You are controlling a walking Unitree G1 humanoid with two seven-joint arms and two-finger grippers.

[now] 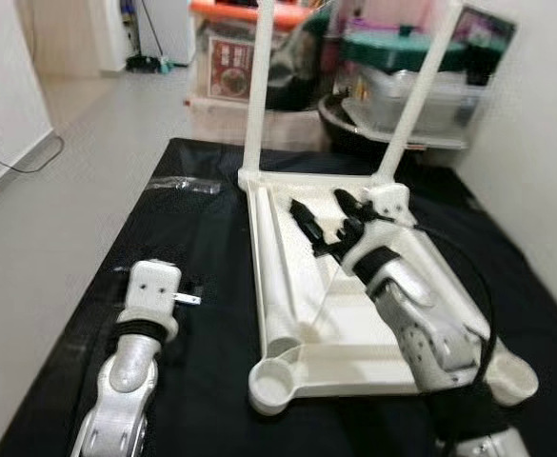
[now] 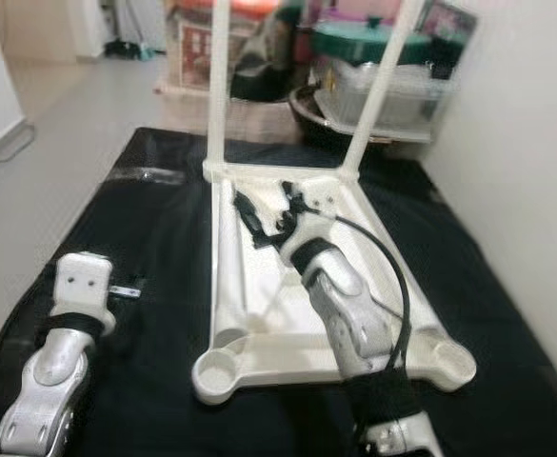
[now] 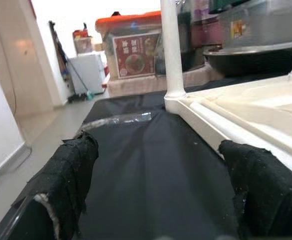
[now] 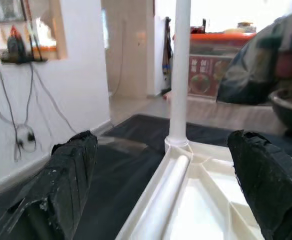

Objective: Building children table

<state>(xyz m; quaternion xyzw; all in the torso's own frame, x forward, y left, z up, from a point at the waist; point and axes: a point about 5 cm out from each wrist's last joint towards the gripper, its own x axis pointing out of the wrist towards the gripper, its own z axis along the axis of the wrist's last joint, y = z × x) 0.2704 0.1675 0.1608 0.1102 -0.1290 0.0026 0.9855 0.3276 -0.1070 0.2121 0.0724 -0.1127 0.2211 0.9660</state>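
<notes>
While right hand (image 1: 324, 221) hovers spread over tabletop (image 1: 354, 328), loose leg (image 4: 163, 192) inside

You see a smooth, glossy cream plastic tabletop (image 1: 302, 286) lying on matt black cloth (image 1: 202, 286). Beside it, the arms' shells look silver and satin, the fingers (image 3: 71, 175) rough black.

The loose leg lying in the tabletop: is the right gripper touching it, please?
Apart. The right wrist view shows the loose leg lying between the open fingers of the right gripper, with clear gaps on both sides.
</notes>
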